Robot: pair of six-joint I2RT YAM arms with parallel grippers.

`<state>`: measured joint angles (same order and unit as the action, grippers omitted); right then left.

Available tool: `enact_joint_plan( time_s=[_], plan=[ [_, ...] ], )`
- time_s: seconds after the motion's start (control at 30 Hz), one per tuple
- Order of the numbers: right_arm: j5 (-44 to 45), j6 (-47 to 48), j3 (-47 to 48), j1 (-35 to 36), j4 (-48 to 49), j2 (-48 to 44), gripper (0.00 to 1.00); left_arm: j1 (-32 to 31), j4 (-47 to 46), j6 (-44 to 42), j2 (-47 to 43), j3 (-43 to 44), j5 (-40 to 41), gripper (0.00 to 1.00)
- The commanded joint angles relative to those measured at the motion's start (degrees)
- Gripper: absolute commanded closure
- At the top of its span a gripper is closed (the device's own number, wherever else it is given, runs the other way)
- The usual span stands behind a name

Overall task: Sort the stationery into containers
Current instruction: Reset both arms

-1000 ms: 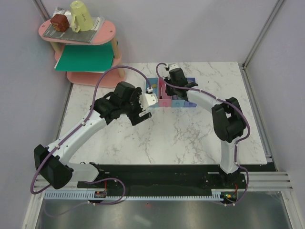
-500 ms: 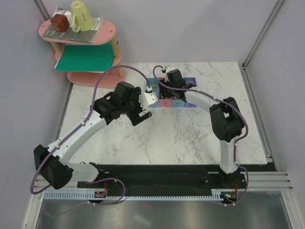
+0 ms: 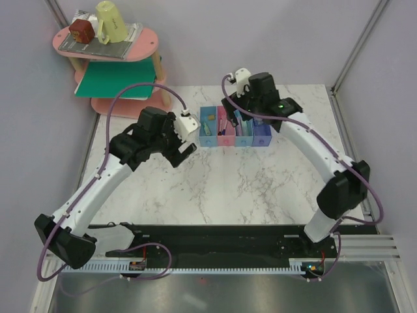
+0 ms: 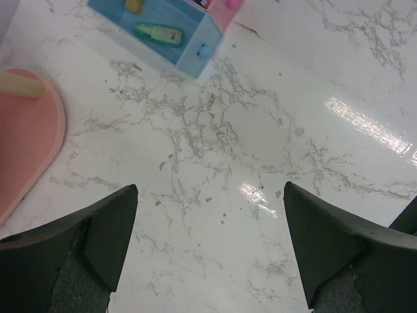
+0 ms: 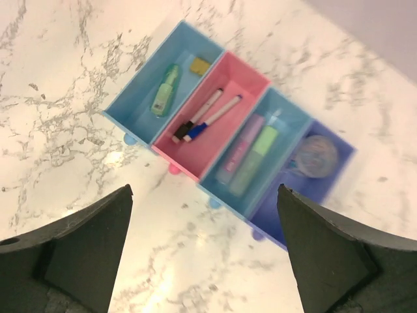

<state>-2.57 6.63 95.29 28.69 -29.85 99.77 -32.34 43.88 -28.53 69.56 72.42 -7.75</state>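
Note:
The containers (image 3: 215,139), a joined row of four small bins, stand at the back middle of the table. In the right wrist view the left light blue bin (image 5: 140,98) holds a pale green item (image 5: 165,90) and a tan block (image 5: 199,64). Two markers (image 5: 208,116) lie in the pink bin (image 5: 195,149). A pink bar (image 5: 242,149) and a green bar (image 5: 258,151) fill the second blue bin, and a round roll (image 5: 311,154) sits in the purple one. My right gripper (image 5: 204,189) hangs open and empty above the row. Left of the bins, my left gripper (image 4: 210,189) is open over bare marble.
A pink tiered shelf (image 3: 140,47) stands at the back left corner with a yellow cup (image 3: 112,23), a red-brown block (image 3: 83,29) and a green sheet (image 3: 114,78). Its base (image 4: 26,130) lies close to my left fingers. Walls close in on both sides.
My right gripper has opened and lifted back off the bins, so the whole row now shows. The left arm has swung left, away from the bins.

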Motion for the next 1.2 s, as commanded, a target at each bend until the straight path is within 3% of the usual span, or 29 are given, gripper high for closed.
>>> enact_joint_plan(
  time_s=[0.0,0.13,0.3,0.47,1.17],
  plan=[
    [-0.06,6.55,-1.05,-4.33,-12.24,-15.86,0.02,6.75,5.42,9.01,-2.23,6.05,-4.1,0.0],
    [-5.43,8.3,-10.54,-11.01,-14.71,-29.08,0.02,16.05,7.62,10.0,-6.43,4.4,-8.07,0.0],
    [-2.9,11.2,-19.77,-13.22,-16.64,-41.29,0.02,17.92,7.45,9.2,-12.6,-2.1,-7.81,0.0],
    [0.19,13.23,-21.37,-13.22,-17.61,-46.93,0.02,18.01,5.78,10.16,-15.68,-5.71,-7.9,0.0],
    [-1.3,12.35,-19.96,-13.31,-18.58,-48.0,0.02,18.01,3.93,10.87,-17.7,-8.09,-7.37,0.0]
  ],
)
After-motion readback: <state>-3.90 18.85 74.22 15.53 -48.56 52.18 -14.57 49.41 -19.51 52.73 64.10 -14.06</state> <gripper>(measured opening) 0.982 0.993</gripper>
